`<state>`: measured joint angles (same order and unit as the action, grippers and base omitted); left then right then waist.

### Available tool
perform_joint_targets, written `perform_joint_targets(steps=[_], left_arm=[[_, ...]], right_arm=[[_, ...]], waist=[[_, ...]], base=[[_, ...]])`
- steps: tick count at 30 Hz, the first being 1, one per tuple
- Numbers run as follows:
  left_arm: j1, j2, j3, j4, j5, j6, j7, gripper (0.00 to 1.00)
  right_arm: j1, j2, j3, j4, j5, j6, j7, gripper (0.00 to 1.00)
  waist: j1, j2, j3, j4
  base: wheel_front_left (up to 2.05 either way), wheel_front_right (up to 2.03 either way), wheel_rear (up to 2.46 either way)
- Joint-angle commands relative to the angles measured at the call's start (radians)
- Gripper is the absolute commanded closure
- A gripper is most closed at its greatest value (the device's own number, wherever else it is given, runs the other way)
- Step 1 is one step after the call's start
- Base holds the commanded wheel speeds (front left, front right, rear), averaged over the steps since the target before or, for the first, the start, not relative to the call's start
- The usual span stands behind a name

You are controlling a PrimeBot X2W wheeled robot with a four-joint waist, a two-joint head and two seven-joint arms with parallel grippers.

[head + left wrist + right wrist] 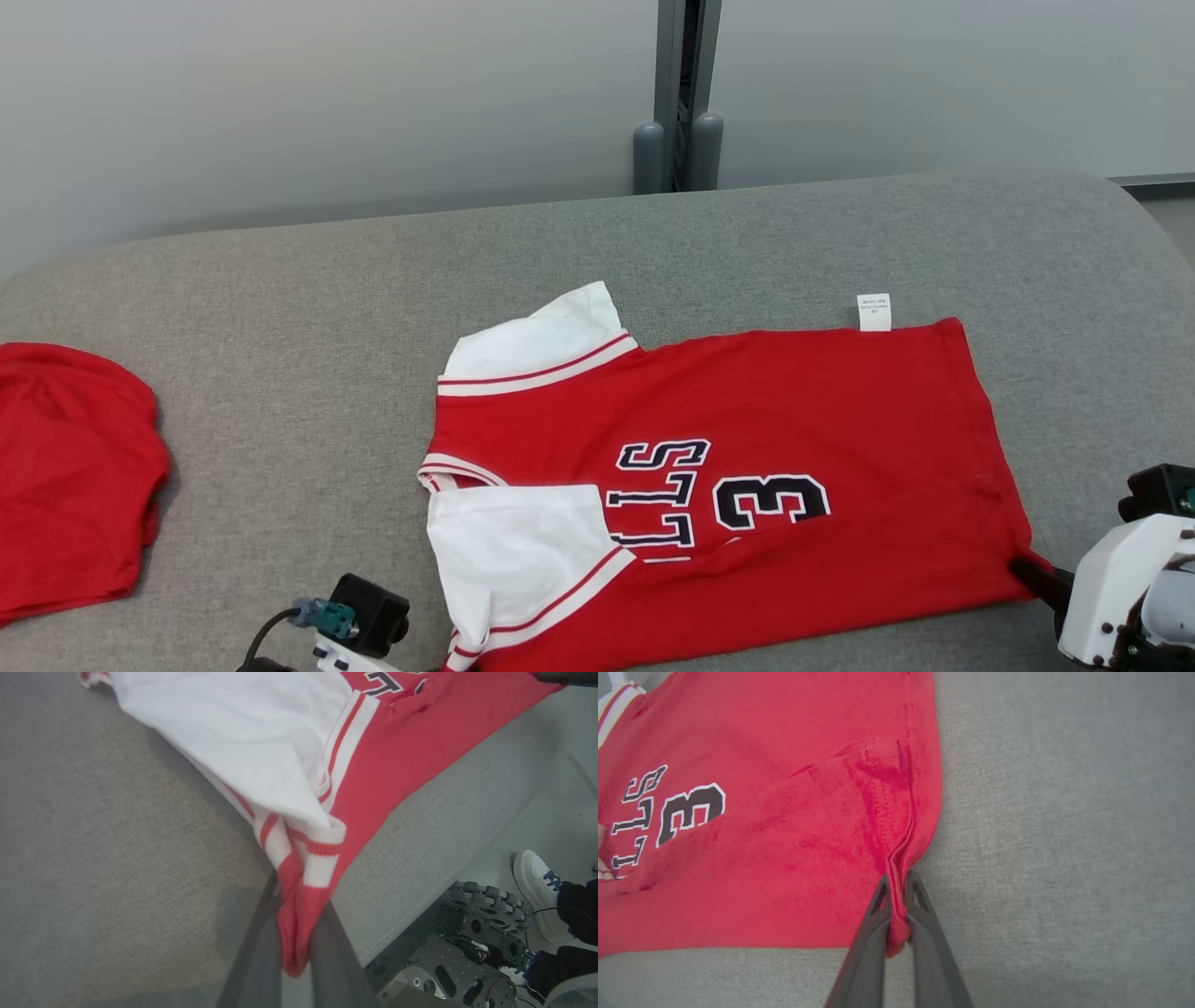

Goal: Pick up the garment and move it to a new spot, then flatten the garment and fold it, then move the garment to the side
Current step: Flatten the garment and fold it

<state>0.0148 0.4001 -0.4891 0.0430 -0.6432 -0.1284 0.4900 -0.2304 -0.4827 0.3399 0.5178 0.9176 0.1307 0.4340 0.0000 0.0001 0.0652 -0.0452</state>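
Observation:
The garment (747, 448) is a red jersey with white sleeves and dark lettering, spread sideways on the grey padded surface (280, 308). My left gripper (299, 896) is shut on the striped cuff and red edge of the near sleeve, by the surface's front edge. In the head view the left gripper's wrist (364, 621) sits at the bottom, beside that sleeve. My right gripper (898, 879) is shut on the near hem corner of the garment (761, 849), which puckers at the pinch. Its dark fingers (1032, 571) touch the jersey's lower right corner.
Another red cloth (65, 476) lies at the surface's left edge. A grey post (686, 93) stands behind the surface against the wall. Beyond the front edge, the left wrist view shows the robot's wheeled base (467, 942) and a person's white shoe (537, 882).

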Motion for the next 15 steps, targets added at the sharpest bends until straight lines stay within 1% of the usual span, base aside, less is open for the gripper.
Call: perform_joint_targets(steps=[1,10,15], left_arm=[[0.013,0.011,-0.003,-0.011,-0.012,-0.003,0.01,1.0],[0.044,0.022,-0.026,-0.047,-0.035,-0.003,0.046,1.0],[0.059,0.036,-0.04,-0.056,-0.048,-0.003,0.064,1.0]], right_arm=[[0.017,-0.01,-0.009,-0.007,-0.012,0.0,0.017,1.0],[0.079,0.02,-0.082,-0.045,-0.05,0.0,0.106,1.0],[0.121,0.034,-0.14,-0.09,-0.083,0.0,0.184,1.0]], waist=[[0.0,-0.0001,-0.004,0.0],[0.0,-0.0001,-0.011,0.001],[0.0,-0.0001,-0.013,-0.002]], base=[[0.0,0.0,0.0],[0.0,0.0,0.0],[0.0,0.0,0.0]])
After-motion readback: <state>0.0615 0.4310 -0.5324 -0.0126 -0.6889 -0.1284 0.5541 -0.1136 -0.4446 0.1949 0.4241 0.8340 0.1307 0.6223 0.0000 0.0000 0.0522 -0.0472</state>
